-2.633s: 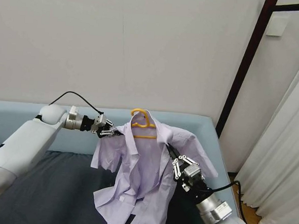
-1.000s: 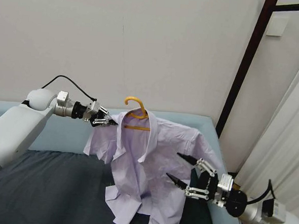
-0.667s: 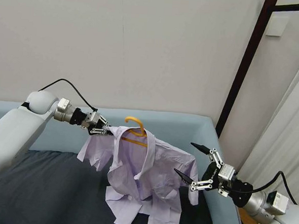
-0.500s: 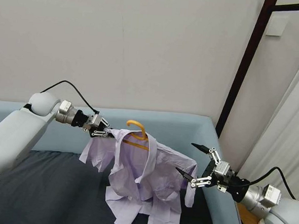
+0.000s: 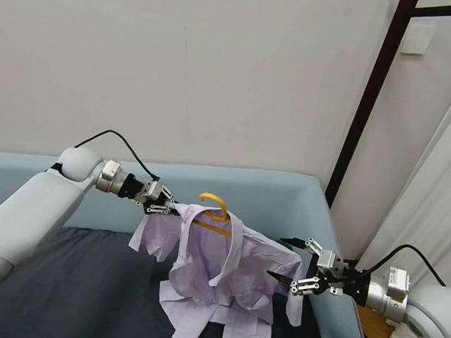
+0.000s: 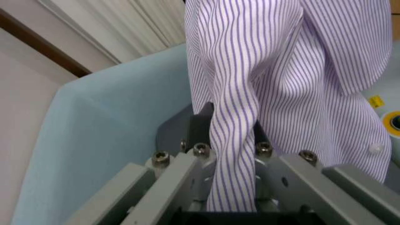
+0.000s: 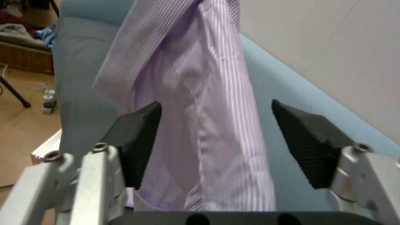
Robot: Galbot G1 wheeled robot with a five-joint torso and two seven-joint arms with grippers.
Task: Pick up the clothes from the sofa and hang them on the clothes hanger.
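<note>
Head view: a lilac striped shirt (image 5: pixel 219 280) hangs on a yellow hanger (image 5: pixel 212 196) above a pale blue sofa (image 5: pixel 26 180). The collar covers most of the hanger, leaving its hook and a short run of its bar on show. The shirt's tail drops toward the dark seat and is cut off at the picture's lower edge, so whether it rests on the cushion cannot be told.

The left gripper (image 5: pixel 167 207), at the shirt's 10 o'clock, is clamped on the shoulder cloth. In the left wrist view a bunched fold of shirt (image 6: pixel 293 70) runs down into the closed left gripper (image 6: pixel 233 154), with the sofa's blue back (image 6: pixel 106 131) behind.

The right gripper (image 5: pixel 277 258), at the shirt's 3 o'clock, is spread wide and holds nothing. In the right wrist view its dark pads (image 7: pixel 134 136) stand well apart, and a hanging sleeve of the shirt (image 7: pixel 206 93) lies beyond the gap between them; whether either pad touches the cloth cannot be told.
</note>
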